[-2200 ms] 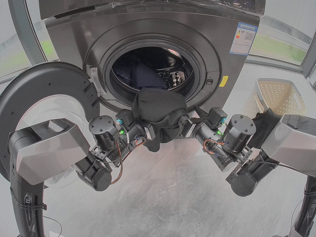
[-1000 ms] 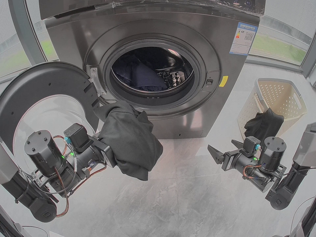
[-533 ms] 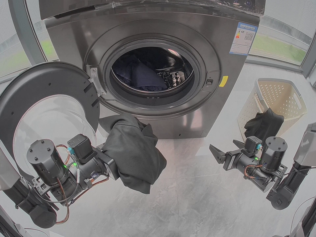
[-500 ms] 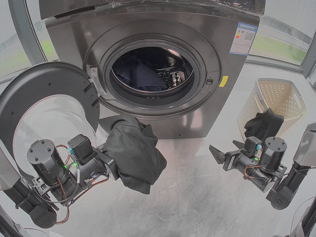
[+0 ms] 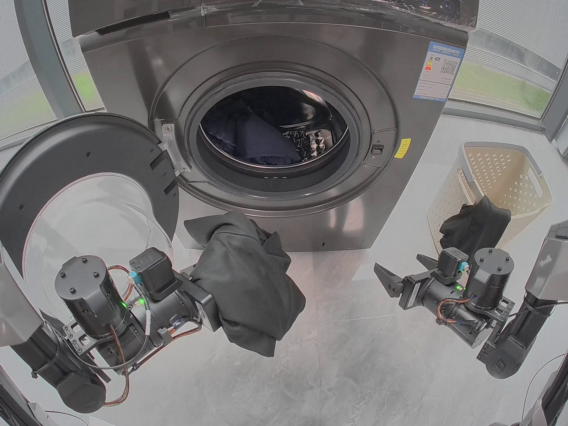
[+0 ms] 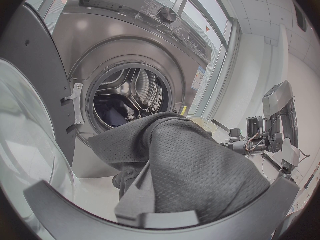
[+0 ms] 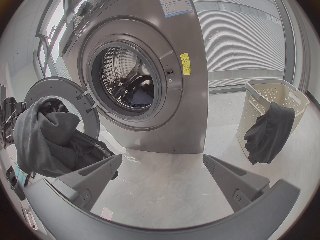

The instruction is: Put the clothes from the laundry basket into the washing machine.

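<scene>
1. Left gripper [image 5: 207,310] – low, in front of the open door [image 5: 77,155], clamped on a dark grey garment [image 5: 248,285]. In the left wrist view its jaws sit together at the middle, with mesh cloth heaped over them.
2. The dark grey garment drapes over the left gripper's end and hangs free above the floor [image 5: 337,362]. It is below and outside the drum opening [image 5: 275,128], near the machine's lower front panel.
3. Right gripper [image 5: 401,267] – jaws spread wide, holding nothing. It hangs low over the floor, between the washing machine [image 5: 367,78] and the laundry basket [image 5: 470,149], pointing toward the left arm.
4. The washing machine's door is swung fully out to the robot's left, and the drum is exposed.
5. Inside the drum there is dark blue clothing [image 5: 254,140], with the drum's shiny perforated metal wall just beside it.
6. The laundry basket, cream and perforated, stands on the floor right of the machine. A black garment [image 5: 473,226] is slung over its near rim, hanging down the outer wall.
</scene>
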